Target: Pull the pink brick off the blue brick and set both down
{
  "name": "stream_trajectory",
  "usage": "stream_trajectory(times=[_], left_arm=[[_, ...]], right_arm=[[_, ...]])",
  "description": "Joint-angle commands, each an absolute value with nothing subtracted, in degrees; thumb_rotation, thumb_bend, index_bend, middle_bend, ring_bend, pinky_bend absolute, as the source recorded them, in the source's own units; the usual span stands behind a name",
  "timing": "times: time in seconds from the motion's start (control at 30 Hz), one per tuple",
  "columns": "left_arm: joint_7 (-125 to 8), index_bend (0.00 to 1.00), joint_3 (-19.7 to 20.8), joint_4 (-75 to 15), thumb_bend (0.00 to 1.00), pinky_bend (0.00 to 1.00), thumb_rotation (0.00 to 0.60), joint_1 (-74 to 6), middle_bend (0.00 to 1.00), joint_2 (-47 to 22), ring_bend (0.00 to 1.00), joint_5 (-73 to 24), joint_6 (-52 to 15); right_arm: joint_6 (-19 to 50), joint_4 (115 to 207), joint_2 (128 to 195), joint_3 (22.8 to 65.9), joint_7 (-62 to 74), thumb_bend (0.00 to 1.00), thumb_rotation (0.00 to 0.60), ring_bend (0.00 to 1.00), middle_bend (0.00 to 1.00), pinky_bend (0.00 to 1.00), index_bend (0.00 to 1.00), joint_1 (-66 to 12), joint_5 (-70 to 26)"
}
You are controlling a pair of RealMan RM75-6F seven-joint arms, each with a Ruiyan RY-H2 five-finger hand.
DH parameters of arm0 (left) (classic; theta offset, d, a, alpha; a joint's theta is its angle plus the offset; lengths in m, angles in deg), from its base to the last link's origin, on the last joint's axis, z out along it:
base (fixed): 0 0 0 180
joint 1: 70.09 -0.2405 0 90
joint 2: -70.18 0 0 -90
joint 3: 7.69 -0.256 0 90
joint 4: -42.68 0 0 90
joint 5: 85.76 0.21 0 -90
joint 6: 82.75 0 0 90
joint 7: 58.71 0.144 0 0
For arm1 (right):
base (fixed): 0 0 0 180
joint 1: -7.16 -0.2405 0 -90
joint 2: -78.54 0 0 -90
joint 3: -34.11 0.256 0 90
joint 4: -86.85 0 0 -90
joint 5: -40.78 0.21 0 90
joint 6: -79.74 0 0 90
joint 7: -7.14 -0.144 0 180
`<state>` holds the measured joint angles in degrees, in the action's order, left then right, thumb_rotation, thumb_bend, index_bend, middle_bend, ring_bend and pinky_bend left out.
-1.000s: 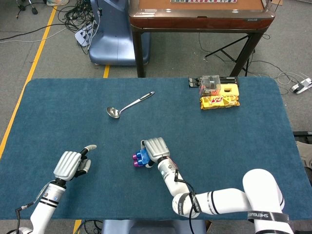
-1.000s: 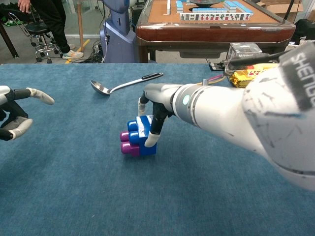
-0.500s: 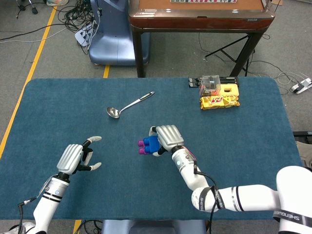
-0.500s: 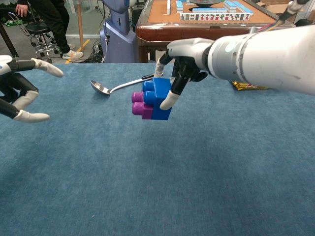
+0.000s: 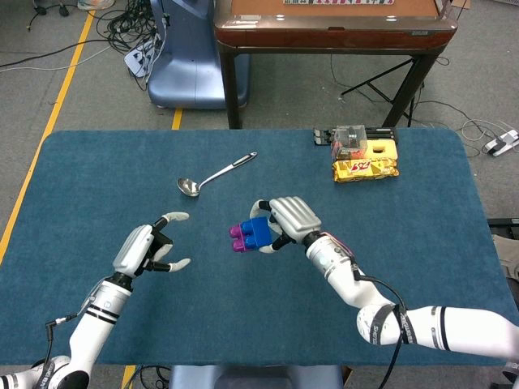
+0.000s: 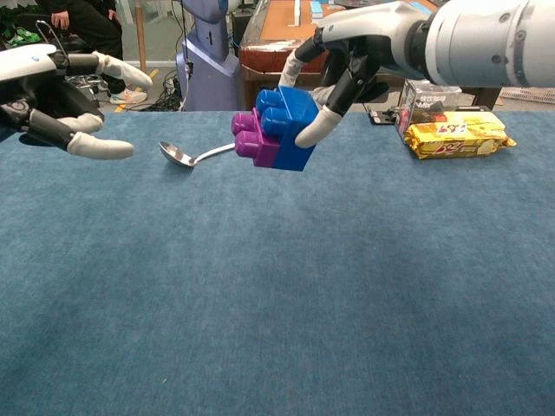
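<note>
My right hand (image 5: 290,221) (image 6: 351,61) holds the blue brick (image 5: 259,232) (image 6: 290,124) in the air above the table's middle. The pink brick (image 5: 240,238) (image 6: 252,139) is still stuck to the blue one, on the side facing my left hand. My left hand (image 5: 149,250) (image 6: 61,94) hovers to the left of the bricks with its fingers spread and nothing in it, a clear gap away from the pink brick.
A metal spoon (image 5: 213,174) (image 6: 192,155) lies on the blue tablecloth (image 5: 389,219) behind the bricks. A yellow snack packet (image 5: 366,168) (image 6: 458,137) and a clear box (image 5: 350,142) (image 6: 431,94) sit at the back right. A wooden table (image 5: 324,24) stands beyond.
My right hand has lifted the joined bricks off the table and carried them up and to the right. My left hand has risen, opened wider and moved toward the bricks.
</note>
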<state>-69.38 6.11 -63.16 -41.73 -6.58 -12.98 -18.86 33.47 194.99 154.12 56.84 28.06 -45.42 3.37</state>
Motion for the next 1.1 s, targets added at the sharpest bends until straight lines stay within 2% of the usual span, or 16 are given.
stream_trajectory(times=[0.03, 0.37, 0.67, 0.83, 1.1], left_arm=[[-70.1, 0.29, 7.5, -65.1, 0.01, 1.0, 0.6, -40.7, 0.98, -5.6, 0.91, -15.4, -20.3], [-70.6, 0.28, 10.0, -69.4, 0.0, 1.0, 0.6, -38.8, 1.0, -3.6, 0.93, -23.5, -23.2], [-67.0, 0.27, 10.7, -70.4, 0.0, 1.0, 0.6, -37.6, 1.0, -5.9, 0.93, -26.8, -20.6], [-65.9, 0.27, 10.8, -71.0, 0.0, 1.0, 0.6, -37.1, 1.0, -6.3, 0.94, -27.3, -20.1], [-64.3, 0.25, 10.9, -71.6, 0.0, 1.0, 0.6, -36.2, 1.0, -6.9, 0.94, -28.5, -19.9]], right_arm=[[35.8, 193.4, 153.2, 57.2, 20.3, 0.16, 0.6, 1.0, 1.0, 1.0, 0.61, -42.1, -4.9], [35.4, 190.3, 154.1, 57.2, 9.5, 0.16, 0.6, 1.0, 1.0, 1.0, 0.62, -40.2, -13.8], [34.1, 189.1, 155.3, 56.8, 7.0, 0.16, 0.6, 1.0, 1.0, 1.0, 0.64, -41.2, -12.3], [33.9, 188.7, 155.9, 56.9, 5.2, 0.22, 0.6, 1.0, 1.0, 1.0, 0.66, -41.8, -11.2], [34.4, 188.5, 156.0, 57.1, 3.5, 0.24, 0.6, 1.0, 1.0, 1.0, 0.67, -42.9, -9.3]])
